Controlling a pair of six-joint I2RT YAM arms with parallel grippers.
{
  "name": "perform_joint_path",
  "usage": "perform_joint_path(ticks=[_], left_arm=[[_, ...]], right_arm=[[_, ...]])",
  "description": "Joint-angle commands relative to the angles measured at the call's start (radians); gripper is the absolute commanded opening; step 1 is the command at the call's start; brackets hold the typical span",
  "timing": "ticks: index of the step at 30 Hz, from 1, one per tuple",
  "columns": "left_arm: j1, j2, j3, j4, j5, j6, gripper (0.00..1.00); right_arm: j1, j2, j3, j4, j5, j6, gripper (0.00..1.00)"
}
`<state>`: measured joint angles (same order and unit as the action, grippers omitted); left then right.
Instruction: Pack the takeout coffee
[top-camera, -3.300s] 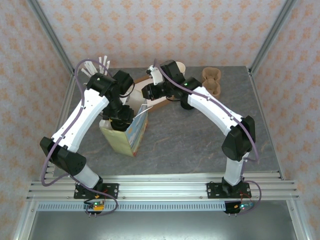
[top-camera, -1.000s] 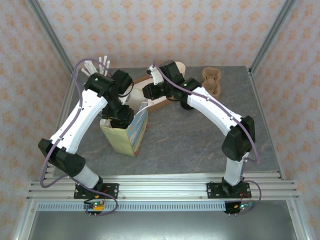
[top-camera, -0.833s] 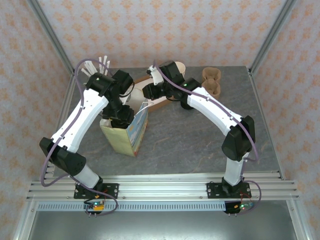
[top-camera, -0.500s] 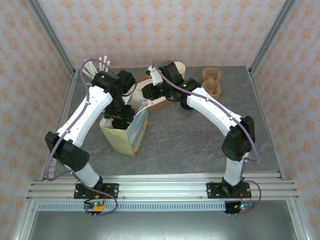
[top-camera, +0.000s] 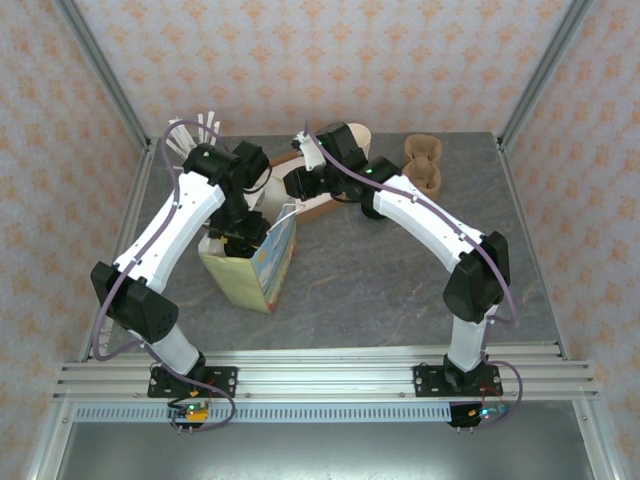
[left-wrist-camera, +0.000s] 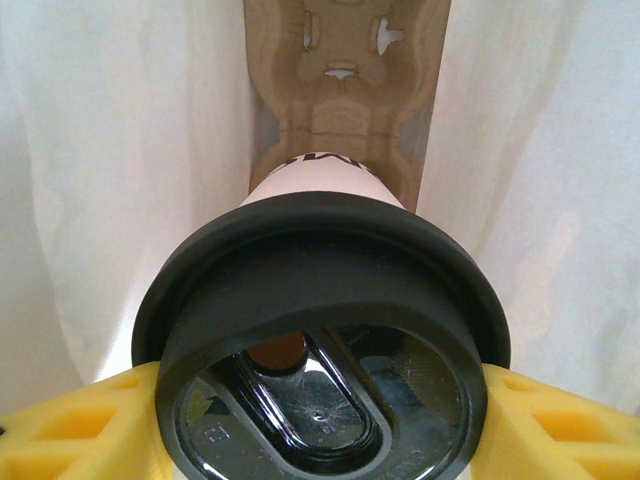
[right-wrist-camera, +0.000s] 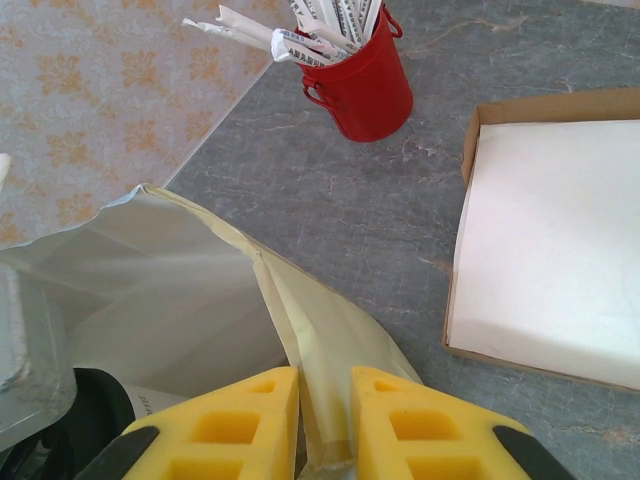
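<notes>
Inside the paper bag (right-wrist-camera: 190, 280), left end effector (left-wrist-camera: 320, 425) clasps the takeout coffee (left-wrist-camera: 320, 270), its axis aimed at the cup carrier (left-wrist-camera: 345, 100), upper centre; right end effector (right-wrist-camera: 325, 410) pinches the bag rim.

Bright even light, wrist foreground prob. blurred

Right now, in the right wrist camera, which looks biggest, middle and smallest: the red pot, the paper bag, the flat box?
1. paper bag, though it's nearest the camera
2. flat box, partly cut off
3. red pot
</notes>
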<state>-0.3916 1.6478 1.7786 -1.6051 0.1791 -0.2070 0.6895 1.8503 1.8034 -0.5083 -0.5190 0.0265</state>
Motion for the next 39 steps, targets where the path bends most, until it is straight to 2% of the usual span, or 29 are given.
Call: perform_joint_path(ticks=[1,29,39], left_arm=[[0.016,-0.007,-0.016,0.006,0.007,0.023,0.32],[0.046,-0.053,-0.120,0.094,0.049,0.002,0.32],[0.048,-0.070,-0.132,0.095,0.054,0.047,0.32]], right_arm=[[0.006,-0.016,-0.011,-0.019,0.030,-0.021,0.21],[0.007,-0.020,-0.015,-0.028,0.040,-0.023,0.21],[0.007,-0.017,-0.009,-0.030,0.044,-0.027,0.21]])
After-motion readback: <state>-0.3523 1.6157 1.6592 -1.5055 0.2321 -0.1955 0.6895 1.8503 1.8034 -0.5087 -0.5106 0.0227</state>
